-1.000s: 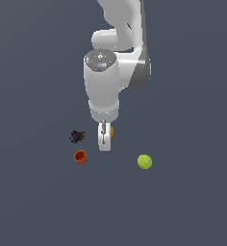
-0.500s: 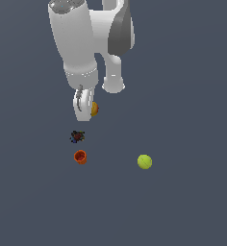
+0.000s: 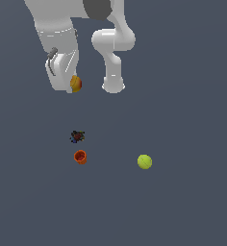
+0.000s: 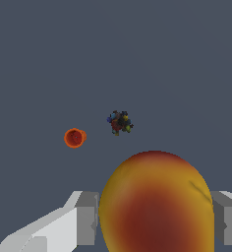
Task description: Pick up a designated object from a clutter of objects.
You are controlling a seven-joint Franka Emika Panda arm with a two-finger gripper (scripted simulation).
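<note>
The white arm's claw (image 3: 73,85) is now well above the grey worktop (image 3: 182,202), closed on the small round orange-yellow peach with a red patch (image 3: 76,84). A second ago that claw was low among the clutter, just beside the cup; half a second ago it was already rising with the fruit, and now it hangs higher again, toward the exterior view's left. In the wrist view the peach (image 4: 157,204) fills the space between the two pale fingers (image 4: 86,216), which press it from either side.

Left lying below, in the same places as before, are the dark speckled lump with a red centre (image 3: 77,137), the orange-red cup with a hollow top (image 3: 80,156) just beside it, and the plain yellow-green ball (image 3: 144,161) well apart toward the exterior view's right.

To my eye the pick is essentially done: the right fruit is clear of the surface and nothing else was dragged along. The remaining risk is a slip from a round, smooth grip.
</note>
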